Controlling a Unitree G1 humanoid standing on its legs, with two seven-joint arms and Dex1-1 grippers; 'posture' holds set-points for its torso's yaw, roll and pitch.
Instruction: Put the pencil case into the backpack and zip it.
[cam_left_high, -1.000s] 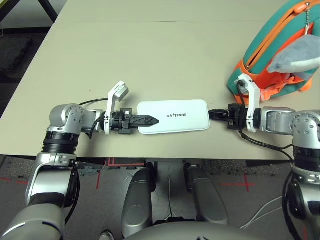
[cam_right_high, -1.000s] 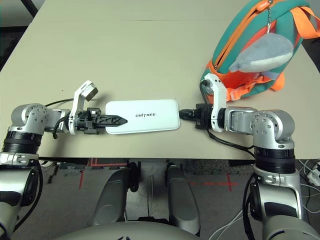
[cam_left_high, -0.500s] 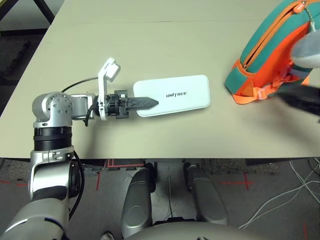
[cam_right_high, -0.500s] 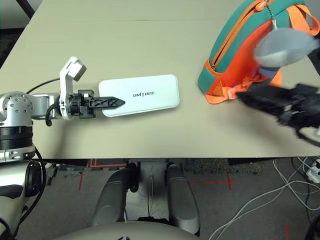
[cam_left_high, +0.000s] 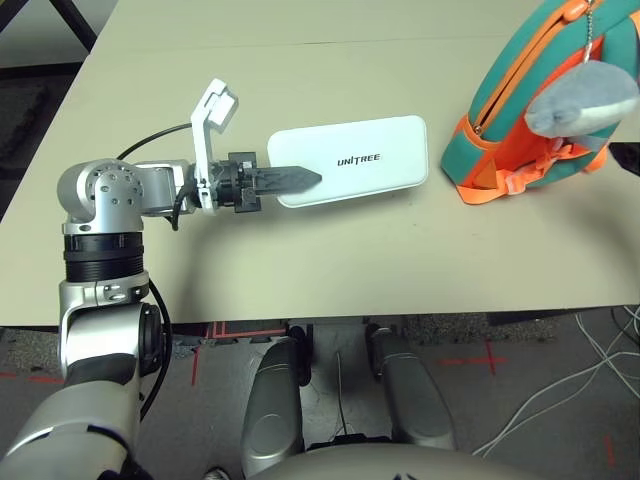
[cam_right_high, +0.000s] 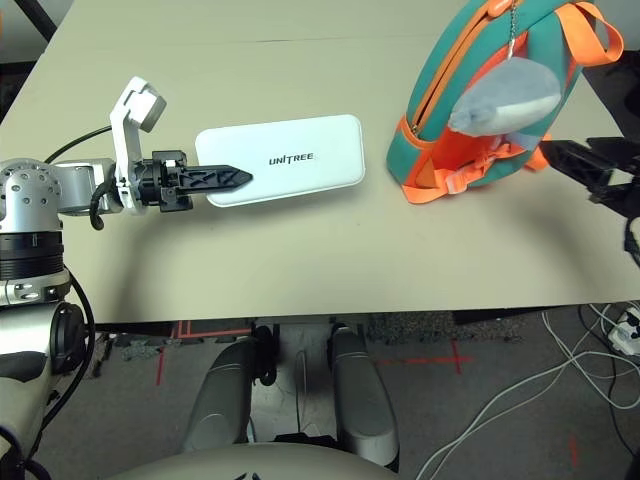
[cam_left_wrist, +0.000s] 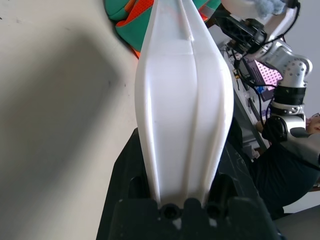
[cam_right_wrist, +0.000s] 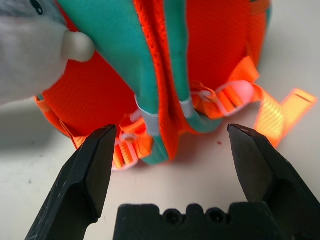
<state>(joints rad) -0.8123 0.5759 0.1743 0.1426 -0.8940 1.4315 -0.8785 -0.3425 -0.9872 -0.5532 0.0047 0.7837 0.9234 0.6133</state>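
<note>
The white pencil case (cam_left_high: 350, 160) with black lettering lies flat, low over the table, in front of me. My left gripper (cam_left_high: 300, 180) is shut on its left end, one black finger across its top. In the left wrist view the pencil case (cam_left_wrist: 185, 100) runs edge-on from between the fingers toward the backpack. The teal and orange backpack (cam_right_high: 450, 90) stands at the right, a short gap from the case's right end, with a grey plush fish (cam_right_high: 505, 95) hanging on it. My right gripper (cam_right_high: 590, 170) is open just right of the backpack; it (cam_right_wrist: 170, 145) faces the orange straps.
The beige table (cam_left_high: 330, 260) has bare room in front of the case and behind it. Its front edge runs just before my body. Orange strap ends (cam_right_wrist: 280, 110) trail on the table by the backpack's base. Cables lie on the floor at the right.
My right gripper has left the case's right end, opened wide and swung to the right side of the backpack. The left gripper has carried the case farther from the table's front edge.
</note>
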